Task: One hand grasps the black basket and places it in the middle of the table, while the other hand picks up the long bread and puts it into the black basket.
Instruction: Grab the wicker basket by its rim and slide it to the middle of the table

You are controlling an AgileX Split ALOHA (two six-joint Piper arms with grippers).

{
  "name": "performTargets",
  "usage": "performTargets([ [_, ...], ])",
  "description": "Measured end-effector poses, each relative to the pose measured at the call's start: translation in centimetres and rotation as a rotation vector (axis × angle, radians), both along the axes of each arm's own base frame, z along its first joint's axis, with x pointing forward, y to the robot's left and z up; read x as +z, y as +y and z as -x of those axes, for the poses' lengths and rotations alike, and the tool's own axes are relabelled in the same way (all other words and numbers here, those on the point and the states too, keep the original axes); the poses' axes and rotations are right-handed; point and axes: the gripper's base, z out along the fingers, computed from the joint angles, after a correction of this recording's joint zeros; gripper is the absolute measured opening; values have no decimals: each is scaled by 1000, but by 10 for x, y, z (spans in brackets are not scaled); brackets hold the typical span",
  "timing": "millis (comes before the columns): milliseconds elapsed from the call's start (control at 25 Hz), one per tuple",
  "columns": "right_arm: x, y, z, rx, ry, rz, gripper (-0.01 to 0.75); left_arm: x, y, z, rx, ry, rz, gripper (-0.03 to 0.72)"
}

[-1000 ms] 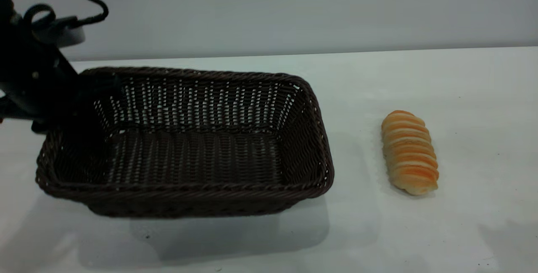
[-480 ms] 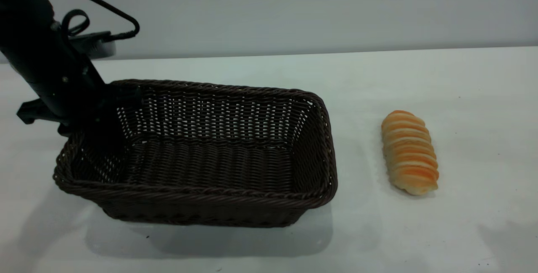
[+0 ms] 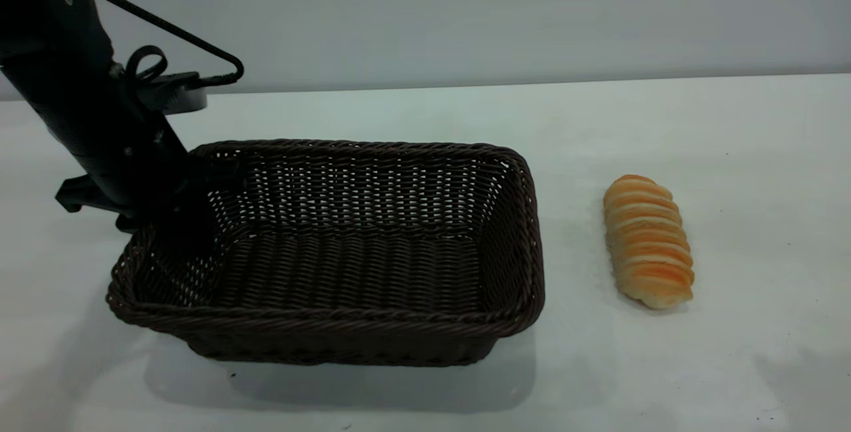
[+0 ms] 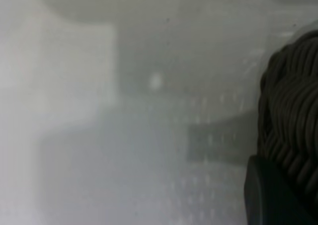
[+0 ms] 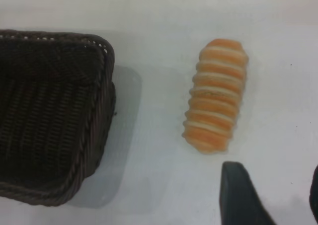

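The black basket (image 3: 332,318) sits left of the table's (image 3: 665,119) middle, its long sides running left to right. My left gripper (image 3: 183,209) reaches down from the left and is shut on the basket's left rim. In the left wrist view one black finger (image 4: 268,195) lies against the braided rim (image 4: 293,111). The long bread (image 3: 648,242) lies on the table to the right of the basket, apart from it. In the right wrist view my right gripper (image 5: 276,197) hangs open above bare table just short of the bread (image 5: 216,96), with the basket's corner (image 5: 102,101) off to the side.
The left arm and its cable (image 3: 166,33) rise over the table's left part. A grey wall (image 3: 465,13) closes the far edge. Bare tabletop lies between the basket and the bread and all round the bread.
The left arm has carried the basket to the right and slightly nearer, and the basket has turned squarer to the table. The bread has not moved.
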Motion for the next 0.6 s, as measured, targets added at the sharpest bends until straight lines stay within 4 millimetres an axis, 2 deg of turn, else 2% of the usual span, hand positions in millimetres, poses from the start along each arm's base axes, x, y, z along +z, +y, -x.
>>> performTargets([
  [360,0,0,0,-2,0,-5,330,-1,-3,0,19,2,3,149],
  [440,0,0,0,-1,0,-5,330,-1,-3,0,28,4,4,223],
  [600,0,0,0,-2,0,-6,330,-1,-3,2,51,26,3,458],
])
